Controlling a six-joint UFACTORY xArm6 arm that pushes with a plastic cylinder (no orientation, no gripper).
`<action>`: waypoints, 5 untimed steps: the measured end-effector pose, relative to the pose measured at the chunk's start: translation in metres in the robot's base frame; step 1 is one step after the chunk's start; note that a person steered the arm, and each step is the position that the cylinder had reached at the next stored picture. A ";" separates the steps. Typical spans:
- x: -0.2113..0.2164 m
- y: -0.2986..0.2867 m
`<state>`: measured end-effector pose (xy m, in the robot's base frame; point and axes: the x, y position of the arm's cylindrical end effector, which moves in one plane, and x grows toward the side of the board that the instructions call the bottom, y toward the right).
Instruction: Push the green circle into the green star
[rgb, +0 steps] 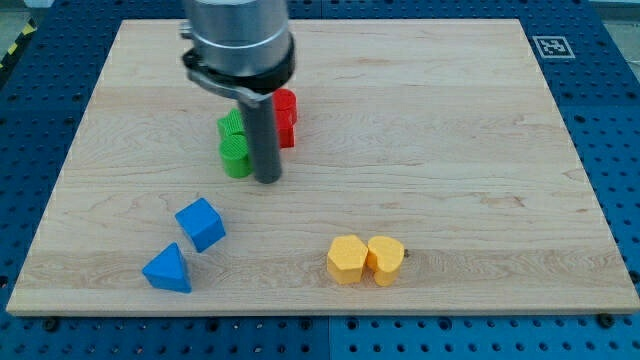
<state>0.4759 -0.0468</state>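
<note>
The green circle sits on the wooden board, left of centre. The green star lies just above it and touches it, partly hidden by the rod. My tip rests on the board right beside the green circle, at its right edge. The rod rises from there to the arm's grey end at the view's top.
A red block stands behind the rod, right of the green star, partly hidden. A blue cube and a blue triangle lie at the lower left. A yellow hexagon and a yellow heart touch at the lower middle.
</note>
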 end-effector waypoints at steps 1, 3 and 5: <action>0.009 0.062; 0.098 0.202; 0.128 0.203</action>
